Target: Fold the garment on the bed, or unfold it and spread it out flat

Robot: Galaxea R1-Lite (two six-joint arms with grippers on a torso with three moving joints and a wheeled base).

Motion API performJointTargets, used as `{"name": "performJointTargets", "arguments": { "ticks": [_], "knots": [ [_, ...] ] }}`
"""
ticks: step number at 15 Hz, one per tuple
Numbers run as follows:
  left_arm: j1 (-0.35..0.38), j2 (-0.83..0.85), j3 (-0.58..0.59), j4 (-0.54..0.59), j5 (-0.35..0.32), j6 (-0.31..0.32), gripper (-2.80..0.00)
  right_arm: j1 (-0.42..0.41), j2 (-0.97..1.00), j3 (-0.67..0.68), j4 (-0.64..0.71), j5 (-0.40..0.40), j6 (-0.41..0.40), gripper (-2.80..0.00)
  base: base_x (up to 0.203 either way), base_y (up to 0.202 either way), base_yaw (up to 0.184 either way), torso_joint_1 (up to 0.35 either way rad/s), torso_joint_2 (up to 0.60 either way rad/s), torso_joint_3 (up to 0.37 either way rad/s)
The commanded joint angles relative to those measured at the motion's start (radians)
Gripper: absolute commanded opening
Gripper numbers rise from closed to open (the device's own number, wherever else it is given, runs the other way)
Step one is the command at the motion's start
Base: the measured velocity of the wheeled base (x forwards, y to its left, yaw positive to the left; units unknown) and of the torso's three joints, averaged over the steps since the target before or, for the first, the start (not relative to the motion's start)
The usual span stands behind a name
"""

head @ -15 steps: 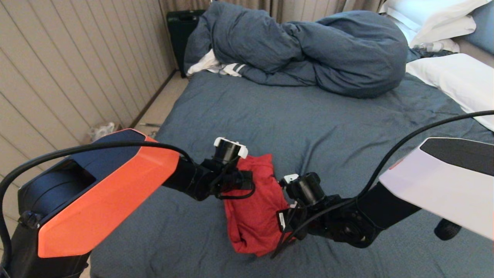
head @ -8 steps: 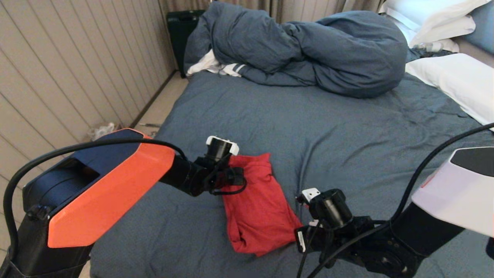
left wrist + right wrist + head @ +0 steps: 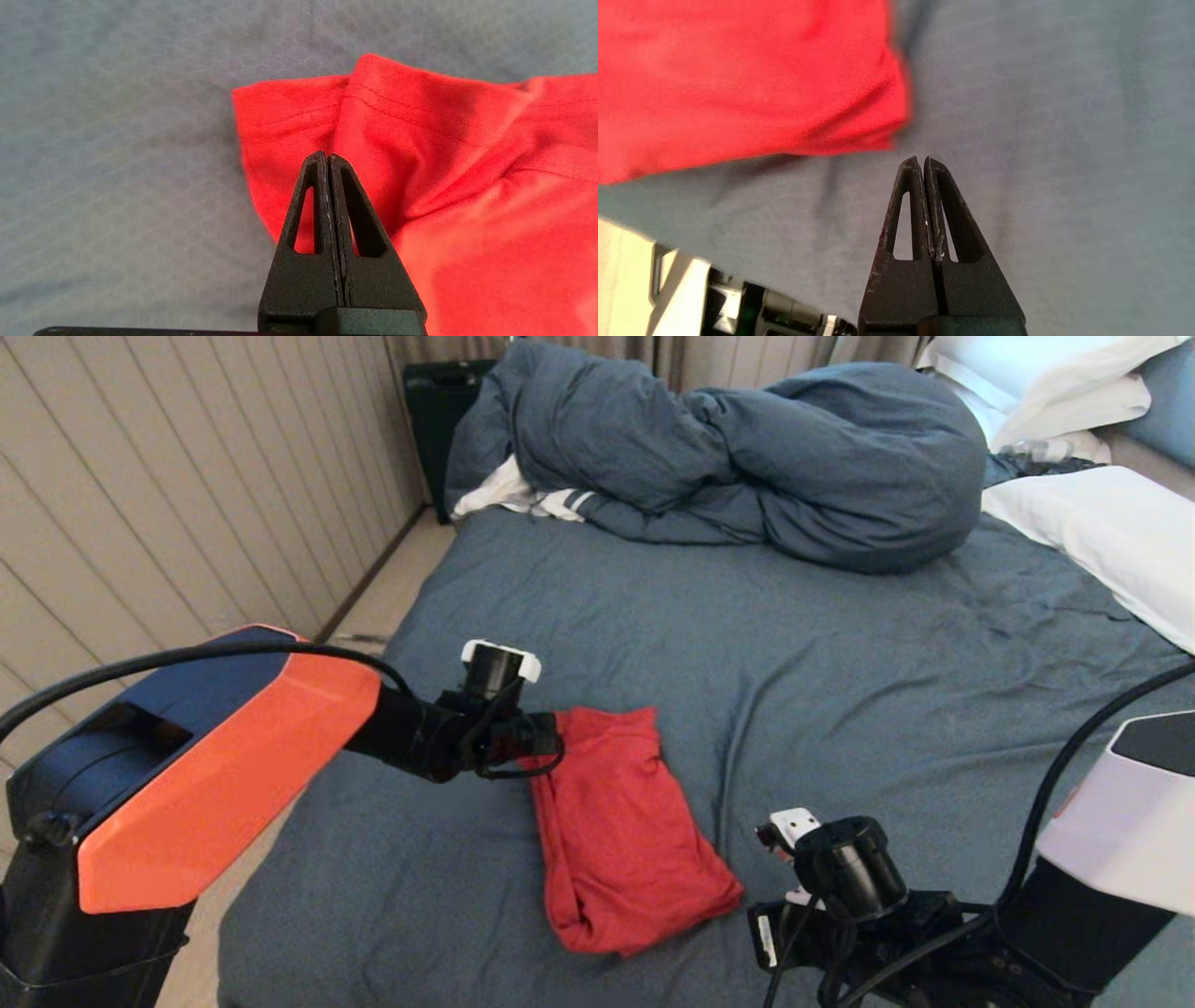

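Observation:
The garment (image 3: 625, 831) is a plain red bundle, folded into a rough rectangle on the near part of the bed (image 3: 840, 691). No print shows. My left gripper (image 3: 325, 156) is shut with nothing between its fingers, and its tips hang over a hemmed corner of the garment (image 3: 420, 140) at the far left end. My right gripper (image 3: 923, 161) is also shut and empty. It sits over bare sheet just off the near right corner of the garment (image 3: 738, 84), apart from it.
A bunched blue-grey duvet (image 3: 747, 457) fills the far side of the bed, with a white striped cloth (image 3: 523, 495) under its left end. White pillows (image 3: 1111, 532) lie at the far right. The bed's left edge drops to the floor (image 3: 383, 597) beside a panelled wall.
Both arms have drawn away from the garment: the right one back toward the near right, off the cloth, the left one toward the far left corner. The garment now lies uncovered.

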State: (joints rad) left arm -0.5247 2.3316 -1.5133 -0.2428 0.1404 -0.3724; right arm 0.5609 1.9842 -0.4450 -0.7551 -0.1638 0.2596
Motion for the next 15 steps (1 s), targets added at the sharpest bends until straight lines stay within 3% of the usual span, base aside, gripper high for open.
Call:
{"name": "performJointTargets", "arguments": {
  "ticks": [1,5,8,10,12,15],
  "knots": [
    [0.002,-0.058,0.036,-0.002,0.0,-0.01,-2.8,-0.007,-0.035,0.001,-0.009,0.0,0.001,-2.8,0.0,0.0,0.0,0.0,0.0,0.0],
    [-0.039,-0.366,0.224,-0.009,0.004,-0.033,-2.8,-0.021,-0.218,-0.078,0.009,-0.006,-0.004,-2.8,0.0,0.0,0.0,0.0,0.0,0.0],
    [-0.063,-0.625,0.403,-0.009,0.018,-0.036,-2.8,-0.036,-0.39,-0.117,0.102,-0.01,-0.012,-2.8,0.0,0.0,0.0,0.0,0.0,0.0],
    [-0.037,-0.796,0.499,0.007,0.046,-0.016,-2.8,-0.066,-0.517,-0.148,0.236,-0.011,-0.013,-2.8,0.0,0.0,0.0,0.0,0.0,0.0],
    [0.012,-1.089,0.597,0.057,0.066,0.006,-2.8,-0.131,-0.773,-0.175,0.39,-0.011,-0.019,-2.8,0.0,0.0,0.0,0.0,0.0,0.0],
    [0.073,-1.522,0.716,0.237,0.099,0.025,-2.8,-0.254,-1.183,-0.145,0.617,-0.013,-0.057,-2.8,0.0,0.0,0.0,0.0,0.0,0.0]
  ]
}}
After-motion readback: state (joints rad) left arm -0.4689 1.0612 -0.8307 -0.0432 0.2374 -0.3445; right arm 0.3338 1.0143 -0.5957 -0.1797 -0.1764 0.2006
